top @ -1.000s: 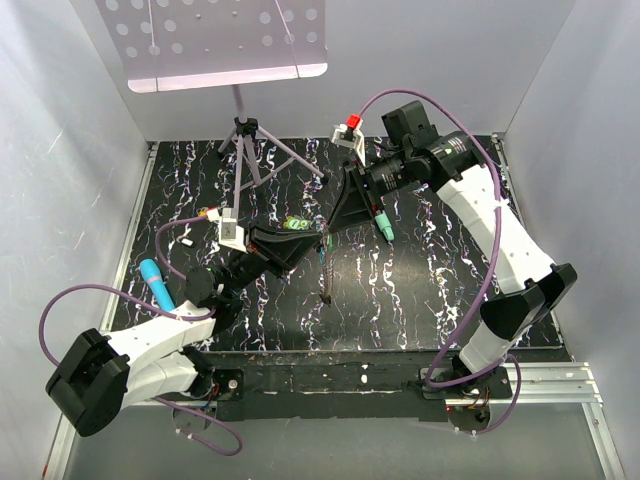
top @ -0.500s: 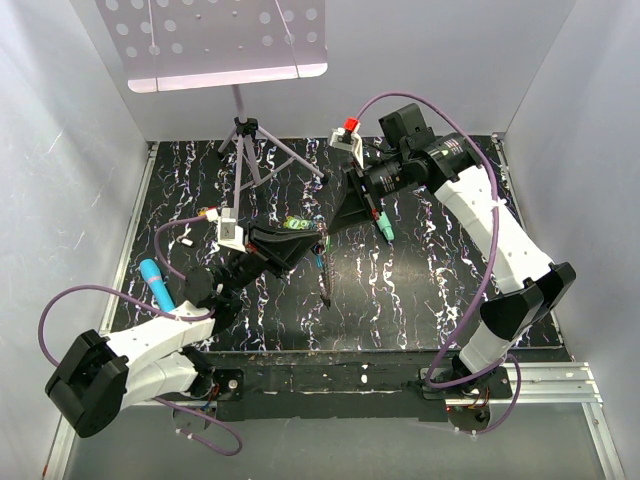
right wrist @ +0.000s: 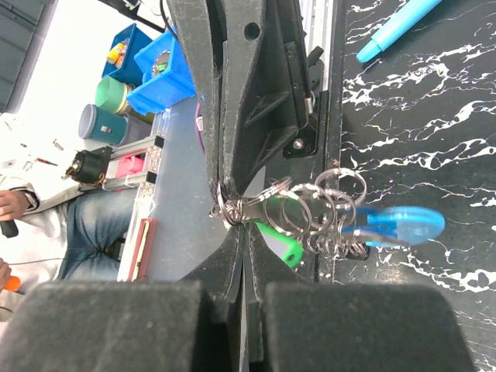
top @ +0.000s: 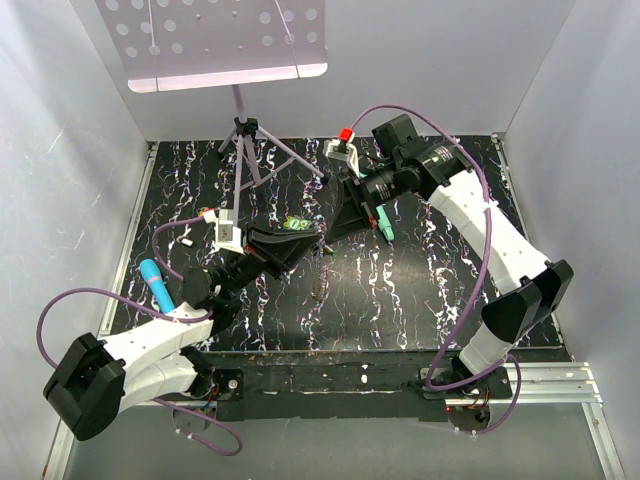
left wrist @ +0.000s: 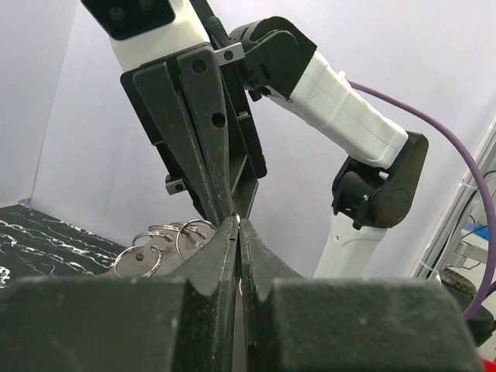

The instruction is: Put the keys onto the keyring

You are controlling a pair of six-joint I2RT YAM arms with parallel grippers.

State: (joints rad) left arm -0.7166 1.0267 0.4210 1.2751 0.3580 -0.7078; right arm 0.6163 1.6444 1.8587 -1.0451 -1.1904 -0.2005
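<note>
Your right gripper [right wrist: 242,232] has been closing, now clamping the keyring [right wrist: 325,209] at its tips; left gripper [left wrist: 237,226] is staying shut; threading is looking unfinished.

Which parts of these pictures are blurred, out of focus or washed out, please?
Right wrist view: the blue clasp is smeared by motion blur, the metal rings beside it are crisper, the upper-left background is washed out. Left wrist view: the left claw's fingers at the bottom are soft and dark. Top view: the perforated sheet glares white along its lower edge.
</note>
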